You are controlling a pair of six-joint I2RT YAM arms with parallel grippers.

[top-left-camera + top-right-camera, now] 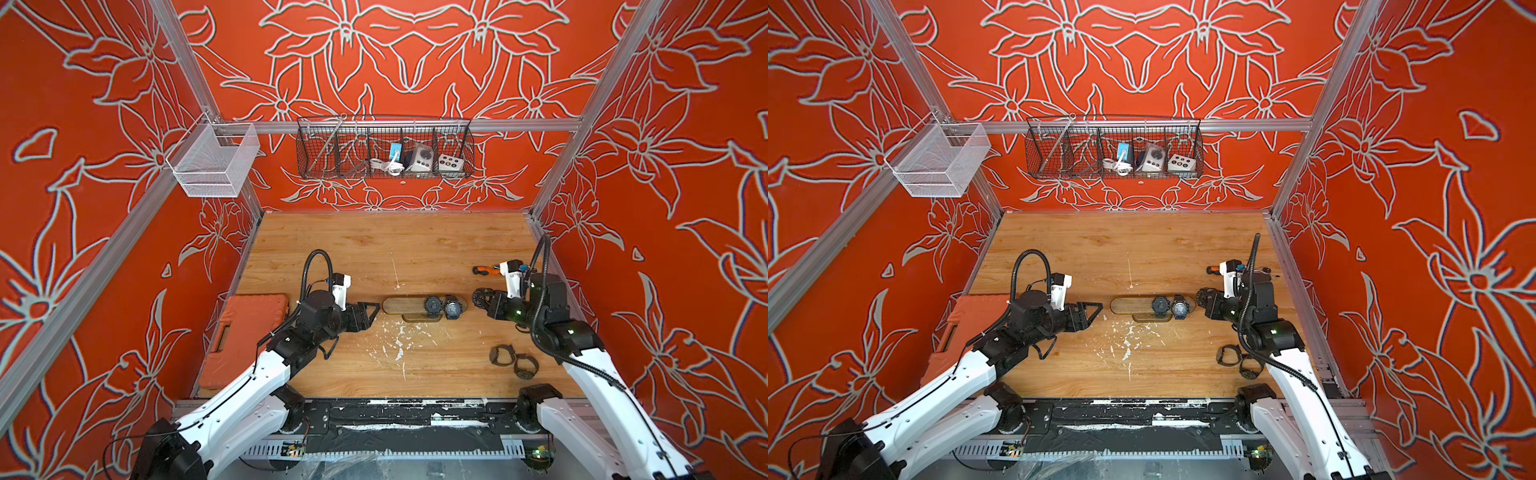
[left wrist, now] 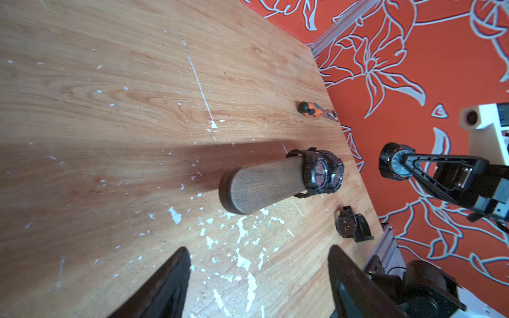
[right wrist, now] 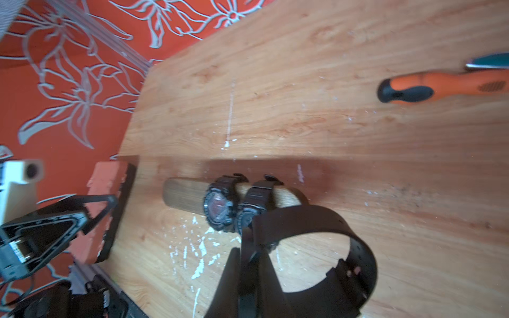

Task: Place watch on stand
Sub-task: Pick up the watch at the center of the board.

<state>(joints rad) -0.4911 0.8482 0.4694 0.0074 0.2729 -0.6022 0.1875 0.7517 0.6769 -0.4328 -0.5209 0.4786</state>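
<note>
The stand (image 1: 401,305) (image 1: 1129,305), a dark wooden bar, lies across mid-table with two black watches (image 1: 433,305) (image 1: 453,308) strapped round its right part. My right gripper (image 1: 489,303) (image 3: 249,253) hovers just off the bar's right end, shut on the strap of a third black watch (image 1: 478,296) (image 3: 358,253), whose loop hangs open beside the fingers. My left gripper (image 1: 376,309) (image 2: 259,249) stands open and empty a short way off the stand's (image 2: 261,187) left end, pointing at it.
Two loose watches (image 1: 503,355) (image 1: 525,368) lie near the right arm. An orange-handled screwdriver (image 1: 486,271) lies behind the right gripper. An orange tool case (image 1: 245,332) lies along the left edge. Wire baskets (image 1: 384,147) hang on the back wall.
</note>
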